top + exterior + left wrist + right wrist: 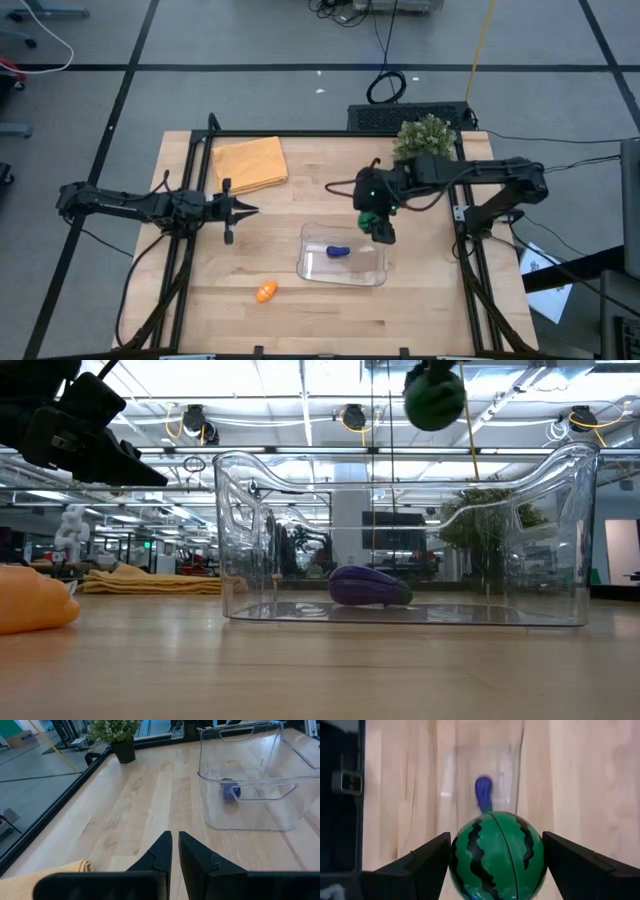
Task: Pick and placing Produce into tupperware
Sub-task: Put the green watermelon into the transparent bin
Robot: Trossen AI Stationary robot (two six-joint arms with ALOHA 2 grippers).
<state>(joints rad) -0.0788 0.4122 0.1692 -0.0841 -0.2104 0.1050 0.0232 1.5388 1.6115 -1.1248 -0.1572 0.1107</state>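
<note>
Two dark arms are seen over the wooden counter (420, 300). Near its centre lies the clear tupperware (343, 264), thin-walled and probably light, so it may slide if bumped. At ten o'clock from it, the left pincer (250, 210) waits with fingers together, holding nothing. At the container's two o'clock corner, the right pincer (495, 855) is clamped on the toy watermelon (497, 854), raised above the rim. Smooth and round, it is judged slippery; a hold across its middle suits. The purple eggplant (339, 251) lies inside; the orange carrot (265, 291) rests at eight o'clock, outside.
</note>
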